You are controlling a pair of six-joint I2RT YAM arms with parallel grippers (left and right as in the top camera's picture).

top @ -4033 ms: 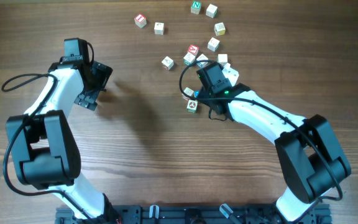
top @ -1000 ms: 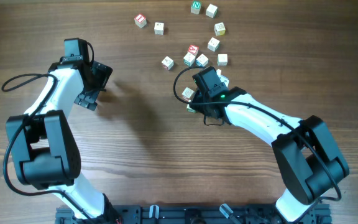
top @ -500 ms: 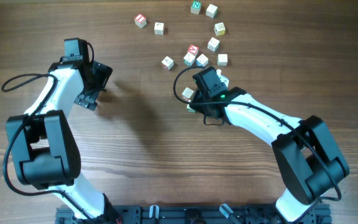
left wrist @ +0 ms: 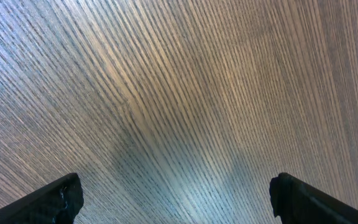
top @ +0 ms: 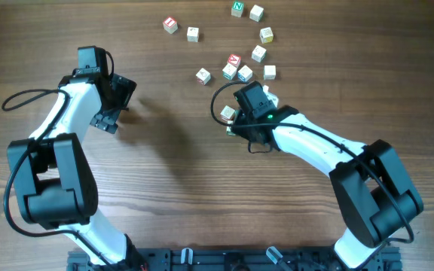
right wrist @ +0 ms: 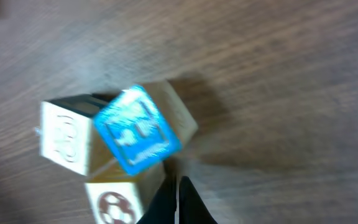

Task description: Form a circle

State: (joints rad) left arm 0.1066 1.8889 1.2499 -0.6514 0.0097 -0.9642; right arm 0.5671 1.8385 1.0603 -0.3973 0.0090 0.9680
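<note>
Small pale wooden cubes with coloured letter faces lie scattered at the far middle of the table, among them a red-faced one (top: 170,24), a green-faced one (top: 237,8) and a plain one (top: 203,75); they form no ring. My right gripper (top: 234,126) (right wrist: 176,200) is shut, empty, its tips against a tilted blue-faced cube (right wrist: 138,138). That cube leans on a pale-faced cube (right wrist: 67,140) and a cube with a red figure (right wrist: 112,204). One of these cubes (top: 227,113) shows beside the wrist from overhead. My left gripper (top: 115,102) (left wrist: 176,199) hangs open over bare wood at the left.
The wooden table (top: 172,181) runs wide around both arms. A loose group of cubes (top: 245,72) sits just beyond the right wrist. A white part of the arm sits right against that wrist's far side.
Since the oldest frame the right arm has shifted slightly left and nearer, covering the green-faced cube by its tips. Over the last second only the right gripper moved slightly.
</note>
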